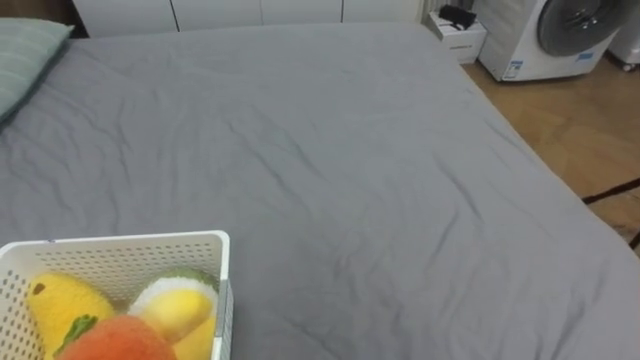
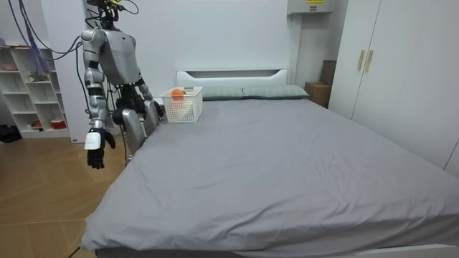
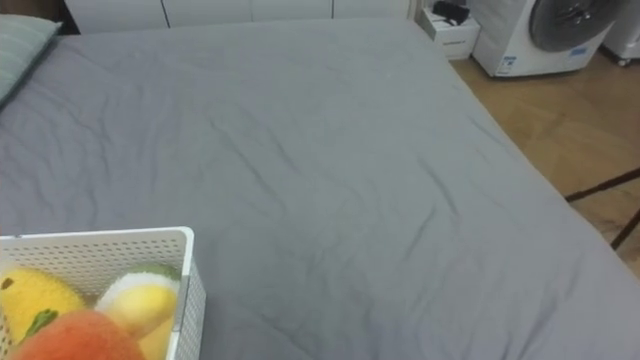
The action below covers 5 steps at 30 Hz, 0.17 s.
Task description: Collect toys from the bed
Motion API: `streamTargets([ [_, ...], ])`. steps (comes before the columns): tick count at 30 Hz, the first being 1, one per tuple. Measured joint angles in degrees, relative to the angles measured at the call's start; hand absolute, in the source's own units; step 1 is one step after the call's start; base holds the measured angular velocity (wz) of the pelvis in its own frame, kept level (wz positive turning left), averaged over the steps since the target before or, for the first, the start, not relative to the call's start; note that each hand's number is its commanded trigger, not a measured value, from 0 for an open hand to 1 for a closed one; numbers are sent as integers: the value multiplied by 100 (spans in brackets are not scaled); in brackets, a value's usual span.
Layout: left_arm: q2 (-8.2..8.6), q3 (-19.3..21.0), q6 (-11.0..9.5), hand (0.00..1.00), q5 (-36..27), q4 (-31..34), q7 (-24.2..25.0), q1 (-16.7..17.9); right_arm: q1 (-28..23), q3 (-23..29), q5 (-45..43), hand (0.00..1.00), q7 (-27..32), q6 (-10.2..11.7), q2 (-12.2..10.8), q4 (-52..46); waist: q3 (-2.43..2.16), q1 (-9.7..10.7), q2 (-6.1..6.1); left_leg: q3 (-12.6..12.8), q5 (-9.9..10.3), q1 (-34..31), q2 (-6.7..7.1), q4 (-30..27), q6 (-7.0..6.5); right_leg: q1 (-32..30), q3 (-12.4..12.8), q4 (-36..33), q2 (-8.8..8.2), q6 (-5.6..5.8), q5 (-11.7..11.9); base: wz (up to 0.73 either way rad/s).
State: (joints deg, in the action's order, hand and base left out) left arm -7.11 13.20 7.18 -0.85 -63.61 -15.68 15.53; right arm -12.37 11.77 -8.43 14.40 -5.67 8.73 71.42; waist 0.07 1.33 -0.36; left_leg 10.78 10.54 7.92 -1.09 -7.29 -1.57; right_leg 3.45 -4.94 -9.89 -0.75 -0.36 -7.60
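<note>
A white slatted basket (image 1: 120, 243) sits on the grey bed (image 1: 340, 170) right in front of me, at the lower left of the eye views. It holds plush toys: a yellow one (image 1: 62, 305), an orange one (image 1: 120, 340) and a white, green and yellow one (image 1: 175, 303). In the room view the basket (image 2: 183, 105) stands near the headboard, and I stand beside it at the bed's side. My right hand (image 2: 95, 147) hangs at my side with relaxed fingers, holding nothing. My left hand (image 2: 153, 112) is low, next to the basket.
A green pillow (image 1: 25, 55) lies at the bed's head on my left. Past the far bed edge are wooden floor, a washing machine (image 1: 560, 35) and a small white box (image 1: 455, 38). The room view has a shelf (image 2: 29, 86) behind me and wardrobes (image 2: 387, 64).
</note>
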Motion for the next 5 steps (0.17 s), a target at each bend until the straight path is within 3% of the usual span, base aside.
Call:
streamTargets([
  [5,34,-45,58,0,59,-50,2,-28,86,-428,-134,0,-375,-301,-44,19,-4,-16,28,-24,43,47,5,-40,25,57,4,-3,-2,3,1,0],
])
